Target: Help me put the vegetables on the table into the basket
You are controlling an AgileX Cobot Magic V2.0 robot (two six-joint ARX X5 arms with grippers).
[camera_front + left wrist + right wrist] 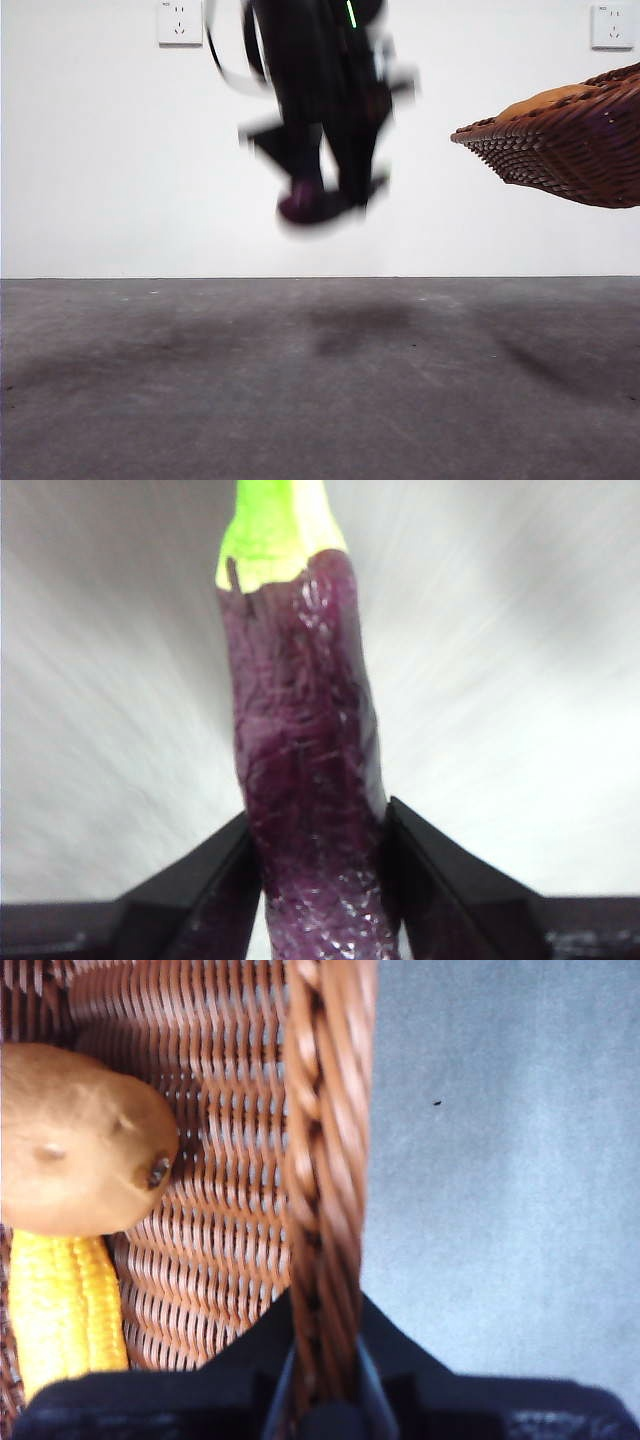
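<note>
The left hand (318, 880) is clamped on the eggplant (305, 770), its two black jaws pressing the glossy dark-purple body from either side near one end, while the green stem (275, 525) points away from the hand. In the front view this hand (325, 195) hangs blurred and dark in the upper middle of the scene, high above the worktop (320, 390), with the purple eggplant (305, 205) showing at its lower tip, clear of the surface and to the left of the basket.

The right hand (322, 1380) grips the braided rim of the basket (325, 1160), one jaw inside the wall and one outside. In the front view the basket (560, 150) sits tilted in the air at the right edge, off the grey worktop, its nearer rim dipping toward the middle of the scene. Inside it lie the potato (75, 1140), rounded and orange-brown, and the yellow corn (65, 1310), which touches the potato. The potato (545, 100) just shows above the rim in the front view. The eggplant is apart from the basket, held in the air to its left
</note>
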